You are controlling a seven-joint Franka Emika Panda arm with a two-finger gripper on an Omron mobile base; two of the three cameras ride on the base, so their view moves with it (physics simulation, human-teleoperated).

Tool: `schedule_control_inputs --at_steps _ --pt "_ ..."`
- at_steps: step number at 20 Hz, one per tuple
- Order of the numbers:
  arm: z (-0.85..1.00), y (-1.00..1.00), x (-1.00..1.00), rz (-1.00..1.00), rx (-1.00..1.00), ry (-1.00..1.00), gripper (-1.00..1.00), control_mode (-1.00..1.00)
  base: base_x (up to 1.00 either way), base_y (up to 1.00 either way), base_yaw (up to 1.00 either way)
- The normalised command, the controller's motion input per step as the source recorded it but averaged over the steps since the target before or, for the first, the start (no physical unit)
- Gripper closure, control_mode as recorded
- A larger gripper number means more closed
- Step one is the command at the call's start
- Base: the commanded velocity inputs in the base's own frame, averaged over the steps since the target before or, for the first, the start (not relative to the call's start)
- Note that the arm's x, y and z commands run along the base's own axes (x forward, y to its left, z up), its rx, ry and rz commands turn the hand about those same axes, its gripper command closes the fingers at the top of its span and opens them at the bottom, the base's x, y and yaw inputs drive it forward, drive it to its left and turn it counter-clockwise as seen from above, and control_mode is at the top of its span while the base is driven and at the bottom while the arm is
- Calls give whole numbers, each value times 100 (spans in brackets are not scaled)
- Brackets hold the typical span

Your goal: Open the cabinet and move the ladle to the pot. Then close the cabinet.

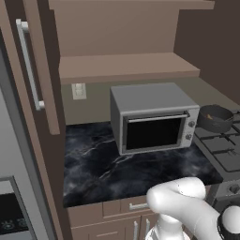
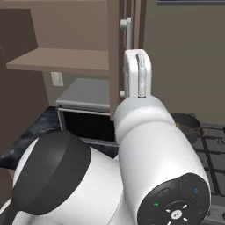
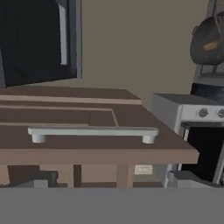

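The brown cabinet [image 1: 126, 65] stands open with bare shelves. Its left door [image 1: 40, 70] is swung out, and the right door [image 2: 115, 57] shows edge-on. In the rolled hand view that door [image 3: 78, 148] lies across the frame, its long silver handle [image 3: 92, 131] just beyond my gripper [image 3: 114, 180]. The gripper is open, with one fingertip [image 3: 41, 179] at each side and nothing between them. The dark pot [image 1: 215, 118] sits on the stove, also seen as the pot [image 3: 208, 43]. A small brown ladle [image 3: 211, 45] lies inside it.
A grey microwave [image 1: 152, 119] stands on the black marble counter [image 1: 93, 168], left of the stove [image 1: 225, 150]. A wall outlet [image 1: 78, 91] is on the wall to its left. Drawers with short handles [image 1: 136, 206] run below the counter edge. My white arm [image 2: 145, 145] blocks much of the right base view.
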Motion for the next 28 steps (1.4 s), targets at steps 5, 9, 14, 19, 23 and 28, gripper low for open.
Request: schedule_control_inputs --at_steps 5,9,14,19,23,28 --pt "-1 -30 1 18 3 0 -100 -100 0 0 0" --pt "-10 -1 10 13 1 0 -100 -100 0 0 0" --pt "-13 0 18 9 1 0 -100 -100 0 0 0" --pt "-30 2 25 5 3 0 -100 -100 0 0 0" --pt "-37 6 26 3 7 -1 -100 -100 0 0 0" --pt "-13 28 36 0 4 -4 -100 -100 0 0 0"
